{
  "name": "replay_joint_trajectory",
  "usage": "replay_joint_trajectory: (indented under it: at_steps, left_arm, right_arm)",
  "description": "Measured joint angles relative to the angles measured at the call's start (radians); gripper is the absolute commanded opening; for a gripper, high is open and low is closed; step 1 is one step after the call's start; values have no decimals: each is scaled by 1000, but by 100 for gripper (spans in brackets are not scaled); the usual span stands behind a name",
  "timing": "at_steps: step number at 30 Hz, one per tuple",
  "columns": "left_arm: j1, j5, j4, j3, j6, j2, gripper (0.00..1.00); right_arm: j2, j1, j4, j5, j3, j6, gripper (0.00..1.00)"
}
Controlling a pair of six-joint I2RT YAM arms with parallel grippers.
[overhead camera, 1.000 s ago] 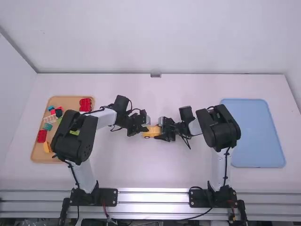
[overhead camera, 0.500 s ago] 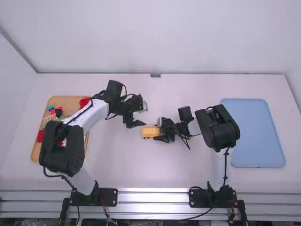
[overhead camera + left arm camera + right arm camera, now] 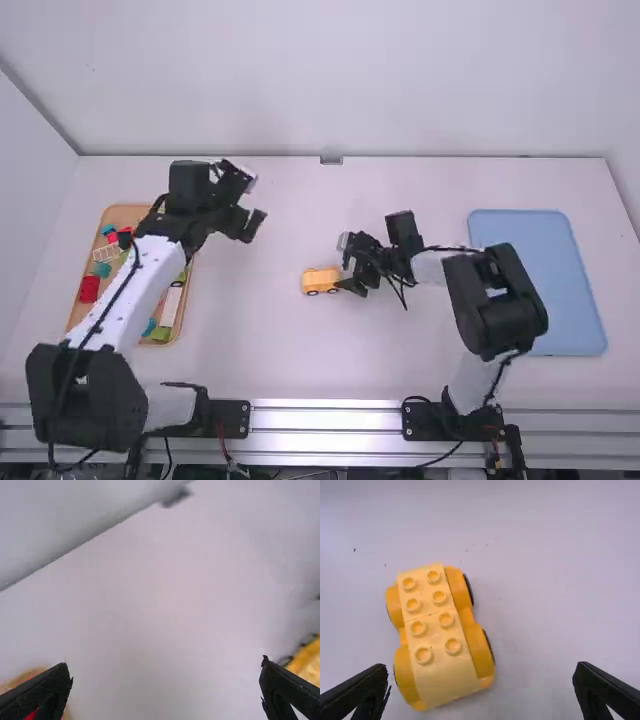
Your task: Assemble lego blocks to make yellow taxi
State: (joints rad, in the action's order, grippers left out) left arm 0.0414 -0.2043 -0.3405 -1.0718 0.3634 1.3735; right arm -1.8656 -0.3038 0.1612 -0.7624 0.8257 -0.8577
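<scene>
Plain wall (image 3: 330, 80) behind white tbl (image 3: 300, 370); blue tray (image 3: 545, 280) at R, tan tray (image 3: 125, 212) w/ loose blocks (image 3: 89, 289) at L. L gripper (image 3: 167, 663) & R gripper (image 3: 481, 666) both open wide, empty. Yellow taxi (image 3: 445, 675) upright on tbl betw. them, nr R one. Prob. mostly done: body on wheels (image 3: 469, 589); studs (image 3: 424, 655) bare, maybe a top pc. left, can't tell.

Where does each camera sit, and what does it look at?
High view: above and behind both arms, looking forward and down at the white table; both arms show.
Left wrist view: on the left arm's wrist, looking across the table toward the wall; the open left gripper shows.
Right wrist view: on the right arm's wrist, looking down at the yellow car; the open right gripper shows.
Shared: both wrist views show the car, the left one just part.
</scene>
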Motion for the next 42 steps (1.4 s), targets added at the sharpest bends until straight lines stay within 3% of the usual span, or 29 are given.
replay_joint_trajectory:
  at_steps: [8, 15, 23, 28, 31, 42]
  left_arm:
    - [-136, 246, -21, 51, -323, -195, 99]
    - [-180, 414, -77, 55, -433, -219, 99]
    - [-262, 681, -221, 58, -798, -220, 99]
    - [-345, 695, -224, 58, -874, -236, 99]
    - [-464, 643, -232, 58, -896, -248, 99]
    - [-791, 496, -280, 58, -943, -251, 99]
  right_arm:
    - [228, -5, -225, 27, 105, -7, 98]
    - [244, -46, -310, -47, 258, 0, 99]
    - [244, -147, -320, -84, 376, 65, 99]
    - [244, -196, -322, -88, 388, 90, 99]
    - [244, -217, -321, -79, 388, 100, 99]
    - [244, -228, -322, -19, 388, 107, 99]
